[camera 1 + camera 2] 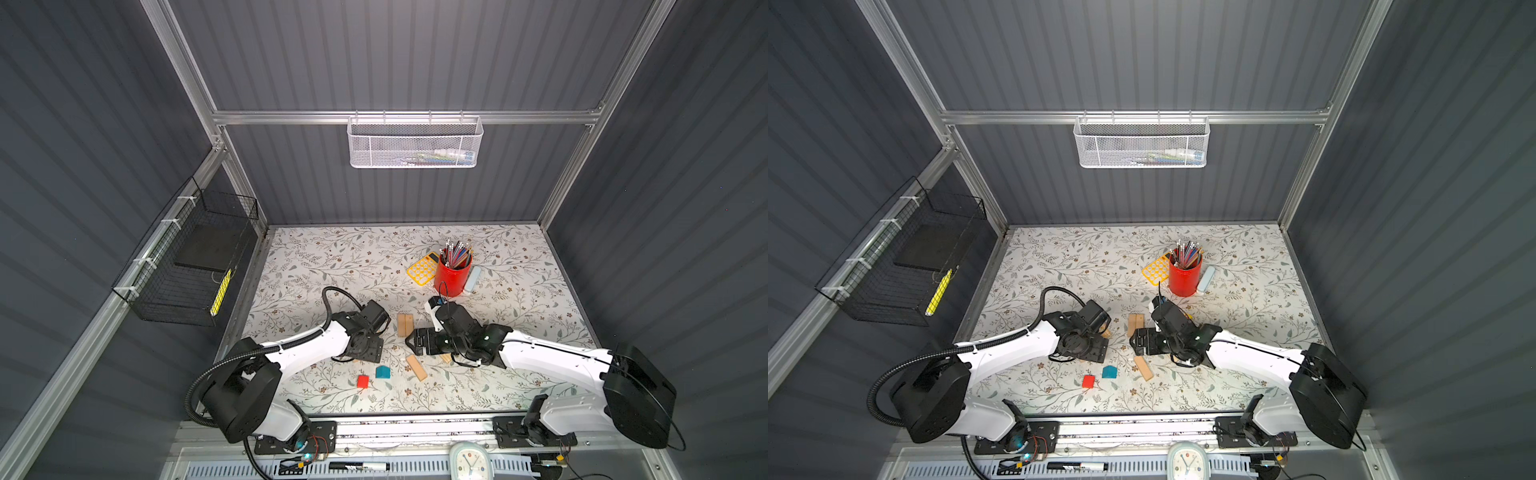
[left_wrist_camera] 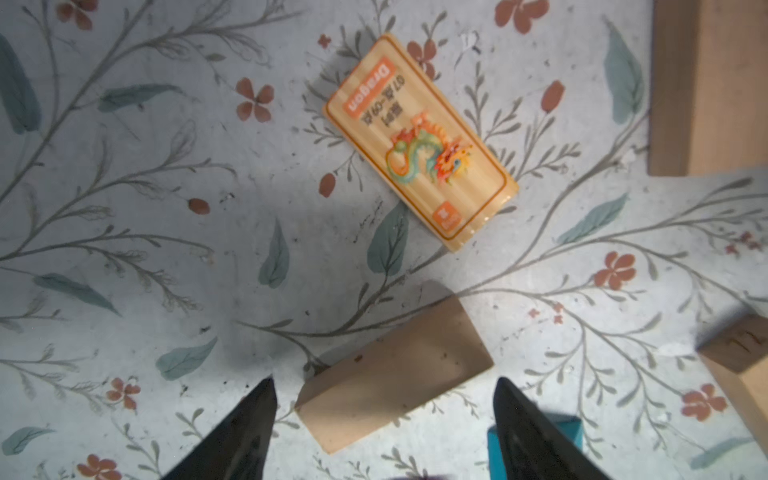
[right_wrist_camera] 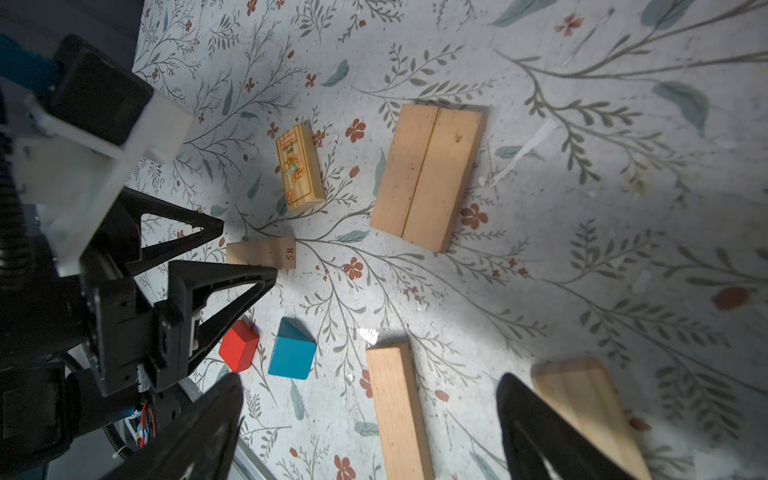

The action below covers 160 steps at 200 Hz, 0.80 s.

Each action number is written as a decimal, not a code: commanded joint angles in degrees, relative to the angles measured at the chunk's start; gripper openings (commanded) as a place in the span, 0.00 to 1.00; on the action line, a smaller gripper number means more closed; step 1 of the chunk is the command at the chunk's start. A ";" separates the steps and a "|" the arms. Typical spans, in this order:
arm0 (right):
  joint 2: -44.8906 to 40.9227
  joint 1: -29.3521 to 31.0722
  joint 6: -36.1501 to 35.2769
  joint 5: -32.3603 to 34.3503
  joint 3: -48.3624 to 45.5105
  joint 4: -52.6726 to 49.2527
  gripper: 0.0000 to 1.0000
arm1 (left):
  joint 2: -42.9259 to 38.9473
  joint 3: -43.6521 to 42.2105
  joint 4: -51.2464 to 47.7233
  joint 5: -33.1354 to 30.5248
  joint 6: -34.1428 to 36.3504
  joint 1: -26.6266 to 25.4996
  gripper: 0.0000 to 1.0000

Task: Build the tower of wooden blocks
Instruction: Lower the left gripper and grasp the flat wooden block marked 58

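No stacked tower is in view; the wood blocks lie loose on the floral table. Two tan planks (image 1: 405,324) (image 3: 428,178) lie flat side by side. A dragon-printed plank (image 2: 419,141) lies near them. My left gripper (image 2: 384,382) (image 3: 245,249) is open, straddling a short plank (image 2: 395,374) without touching it. My right gripper (image 3: 370,380) (image 1: 409,343) is open above one end of a long plank (image 3: 399,411) (image 1: 416,367). Another plank (image 3: 590,407) lies beside its finger. A red cube (image 1: 363,381) and a teal house-shaped block (image 1: 383,372) sit together toward the front.
A red pencil cup (image 1: 453,276), a yellow calculator (image 1: 422,268) and a pale blue eraser (image 1: 473,278) stand at the back right of the table. A white mesh basket (image 1: 415,141) hangs on the back wall, a black wire basket (image 1: 187,266) on the left wall.
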 commanded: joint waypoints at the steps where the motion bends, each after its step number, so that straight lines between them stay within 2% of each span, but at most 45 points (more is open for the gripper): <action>1: -0.39 -0.03 -0.08 1.10 0.16 -0.97 0.95 | 0.53 1.01 0.48 -2.11 0.58 -0.24 0.78; 23: -0.48 -0.03 0.07 1.23 0.20 -1.25 0.96 | 0.26 -0.06 2.18 -2.12 -0.04 0.27 0.72; 60: -0.20 -0.03 -0.08 1.16 0.57 -1.30 0.98 | 1.97 -0.44 2.94 -0.34 -0.87 4.33 0.63; 88: -0.14 -0.03 0.01 1.14 0.68 -1.25 0.99 | 0.21 -0.17 2.96 0.90 -2.15 5.63 0.60; 111: -0.05 -0.03 -0.22 1.12 1.04 -1.42 0.99 | -1.98 -0.11 3.51 4.18 -0.59 5.63 0.61; 134: 0.02 -0.03 -0.17 1.21 1.12 -1.36 0.99 | -4.07 -0.72 3.51 7.96 1.60 5.29 0.69; 160: 0.44 -0.03 -0.08 1.00 1.12 -1.10 0.99 | -5.10 -1.17 3.57 8.42 3.41 3.44 0.76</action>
